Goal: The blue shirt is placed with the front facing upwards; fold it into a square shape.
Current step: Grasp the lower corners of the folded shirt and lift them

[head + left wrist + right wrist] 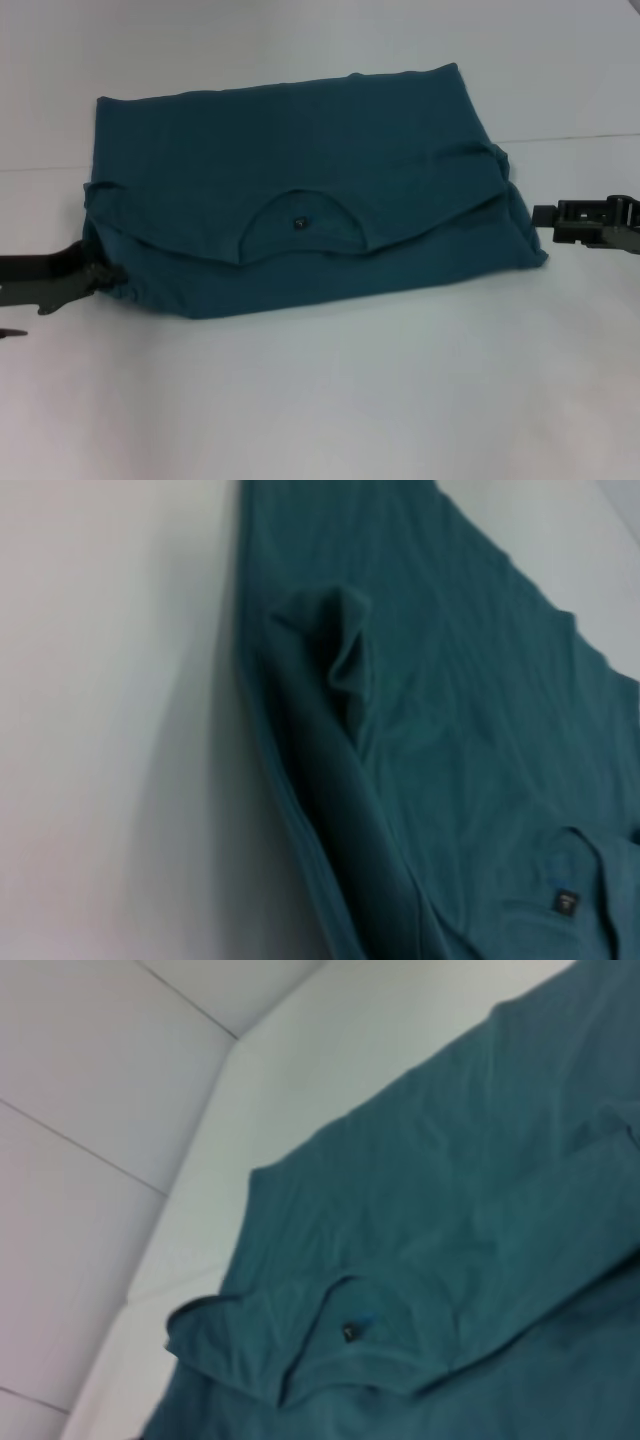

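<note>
The blue shirt (300, 160) lies folded into a wide band on the white table (350, 400). Its round collar with the small dark label (299, 224) faces up near the front fold, and the chest lettering is hidden. My left gripper (100, 272) touches the shirt's puckered left front corner. My right gripper (540, 213) is level with the shirt's right edge, just beside it. The left wrist view shows the shirt (450, 730) with a raised fold and the label (565, 902). The right wrist view shows the shirt (450, 1210) and the label (350, 1332).
The white table top carries on behind the shirt, with a seam (570, 137) running across it under the shirt. White panels with joints (90, 1150) show in the right wrist view. Bare table lies in front of the shirt.
</note>
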You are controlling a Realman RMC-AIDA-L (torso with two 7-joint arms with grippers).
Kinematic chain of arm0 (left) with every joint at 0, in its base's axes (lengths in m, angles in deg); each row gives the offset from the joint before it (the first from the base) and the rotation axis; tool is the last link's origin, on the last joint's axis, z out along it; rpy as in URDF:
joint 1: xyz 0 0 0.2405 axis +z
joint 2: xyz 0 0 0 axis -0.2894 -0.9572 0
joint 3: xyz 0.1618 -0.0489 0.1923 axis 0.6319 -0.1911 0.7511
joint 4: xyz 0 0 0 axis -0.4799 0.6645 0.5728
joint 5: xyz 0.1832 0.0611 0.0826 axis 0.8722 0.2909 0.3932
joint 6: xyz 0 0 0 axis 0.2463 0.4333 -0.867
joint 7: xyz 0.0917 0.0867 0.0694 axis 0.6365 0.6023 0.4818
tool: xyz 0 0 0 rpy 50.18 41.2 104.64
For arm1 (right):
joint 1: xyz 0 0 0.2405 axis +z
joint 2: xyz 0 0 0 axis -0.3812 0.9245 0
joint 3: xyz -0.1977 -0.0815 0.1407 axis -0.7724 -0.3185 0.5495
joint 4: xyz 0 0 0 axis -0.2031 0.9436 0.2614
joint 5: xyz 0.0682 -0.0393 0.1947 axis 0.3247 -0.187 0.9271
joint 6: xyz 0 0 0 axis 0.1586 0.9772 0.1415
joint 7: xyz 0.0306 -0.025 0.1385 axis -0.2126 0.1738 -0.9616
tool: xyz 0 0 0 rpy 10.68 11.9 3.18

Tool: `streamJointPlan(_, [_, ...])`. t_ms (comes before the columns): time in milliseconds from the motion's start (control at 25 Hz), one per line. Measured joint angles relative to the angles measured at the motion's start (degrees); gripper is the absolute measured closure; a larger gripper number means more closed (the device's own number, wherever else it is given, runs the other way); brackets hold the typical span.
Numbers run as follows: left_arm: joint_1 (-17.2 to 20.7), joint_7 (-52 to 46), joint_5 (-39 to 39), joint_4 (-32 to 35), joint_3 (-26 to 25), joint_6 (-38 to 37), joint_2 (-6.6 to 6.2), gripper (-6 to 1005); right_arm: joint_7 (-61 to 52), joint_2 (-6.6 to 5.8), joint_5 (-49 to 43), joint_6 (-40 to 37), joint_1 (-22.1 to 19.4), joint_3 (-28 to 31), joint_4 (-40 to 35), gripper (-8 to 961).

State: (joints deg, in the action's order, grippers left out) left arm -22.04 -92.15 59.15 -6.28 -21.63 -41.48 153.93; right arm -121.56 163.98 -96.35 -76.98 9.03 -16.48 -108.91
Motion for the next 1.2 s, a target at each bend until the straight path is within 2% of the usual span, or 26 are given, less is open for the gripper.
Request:
streamJointPlan(240, [-1.1, 1.5, -0.1, 0.0, -1.6, -2.5, -0.98, 997, -4.8, -2.69, -10.3, 1.3, 4.7, 0.0, -0.3, 269])
streamJointPlan(400, [-1.7, 1.5, 0.0, 0.0, -1.6, -2.7, -1.19, 997, -9.1, -3.34, -18.1, 4.7, 8.0, 0.0, -0.3, 268])
streamJointPlan(520, [-2.1, 1.6, 0.0, 0.0, -1.5, -2.4, -1.23, 997, -10.5, -2.91, -22.0, 5.8, 10.0, 0.0, -0.3, 267])
streamJointPlan(600, [-2.3, 1.7, 0.0, 0.0, -1.4, -2.3, -1.24, 997, -10.8, -2.19, -24.1, 7.2, 11.0, 0.0, -0.1, 267])
streamJointPlan(640, [-2.3, 1.8, 0.0, 0.0, -1.4, -2.3, -1.23, 997, -10.6, -1.42, -24.8, 8.6, 11.5, 0.0, -0.1, 267])
streamJointPlan(680, [-2.3, 2.0, 0.0, 0.0, -1.5, -2.2, -1.20, 997, -10.6, -1.42, -24.8, 8.6, 11.5, 0.0, -0.1, 267])
streamJointPlan(760, [-2.4, 2.3, 0.0, 0.0, -1.6, -2.2, -1.12, 997, -9.7, -0.67, -25.1, 10.5, 11.8, -0.6, -0.1, 268])
streamJointPlan(1040, [-2.4, 2.3, -0.1, 0.0, -1.6, -1.6, -0.69, 997, -8.7, 1.13, -25.3, 18.7, 11.8, -7.9, 0.3, 268])
streamJointPlan(1200, [-2.4, 2.3, -0.2, 0.0, -1.6, -1.4, -0.42, 997, -8.7, 2.12, -25.4, 22.0, 12.0, -9.7, 1.6, 268])
